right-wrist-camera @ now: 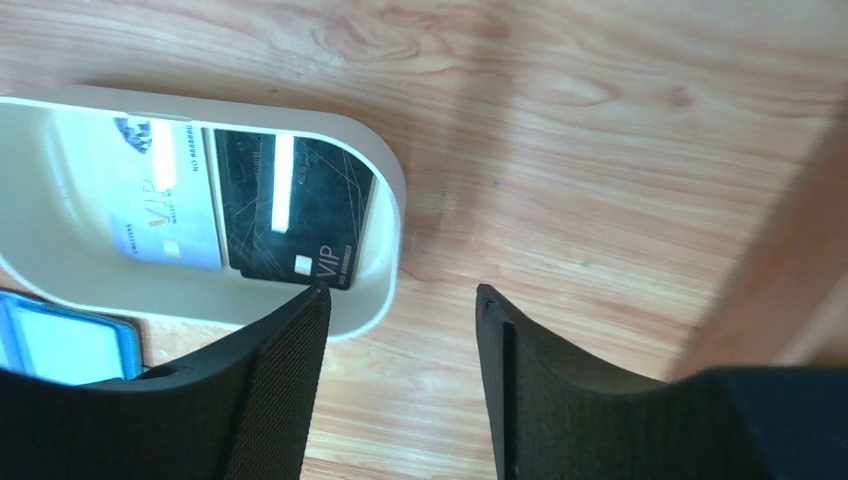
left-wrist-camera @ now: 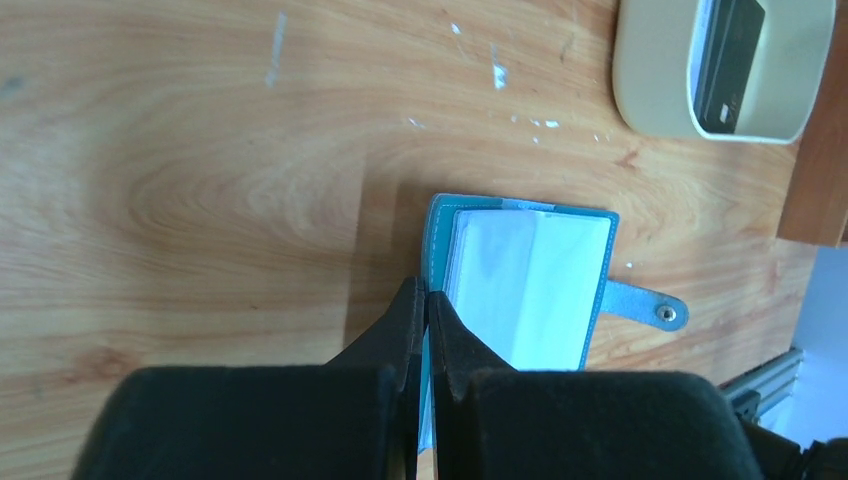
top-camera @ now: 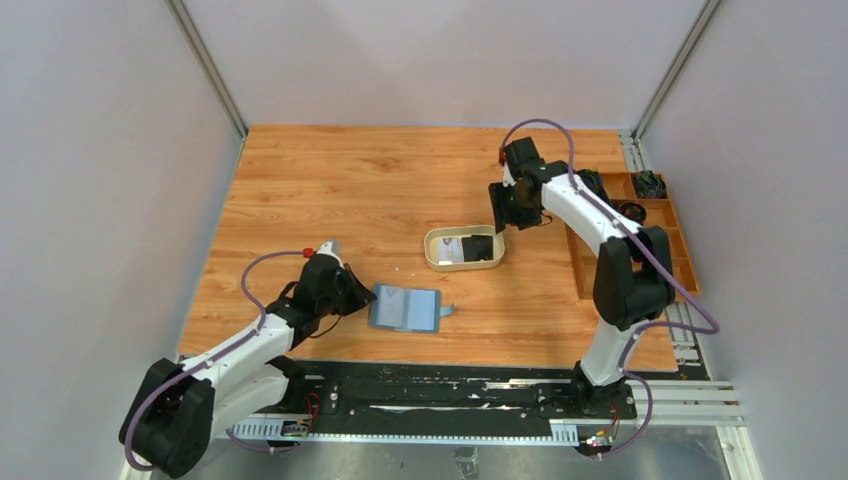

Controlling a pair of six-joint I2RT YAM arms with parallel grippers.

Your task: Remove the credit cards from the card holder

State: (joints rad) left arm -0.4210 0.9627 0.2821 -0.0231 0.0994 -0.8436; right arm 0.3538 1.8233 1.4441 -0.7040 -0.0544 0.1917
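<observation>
Late stage of unloading. A whitish card [right-wrist-camera: 165, 200] and a black card [right-wrist-camera: 290, 215] lie in the beige tray [right-wrist-camera: 392, 200]. The card holder [top-camera: 404, 308] lies open on the bench [top-camera: 330, 190], one edge pinched by the closed left hand [left-wrist-camera: 427, 310]. The right hand [right-wrist-camera: 400, 300] hangs parted and empty beside the tray. Whether the sleeves hold more cards cannot be told.

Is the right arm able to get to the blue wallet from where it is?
Probably yes. The right gripper hangs open and empty beside the tray, and the wallet lies open, right half bare; the left gripper pinches only its left edge.
</observation>
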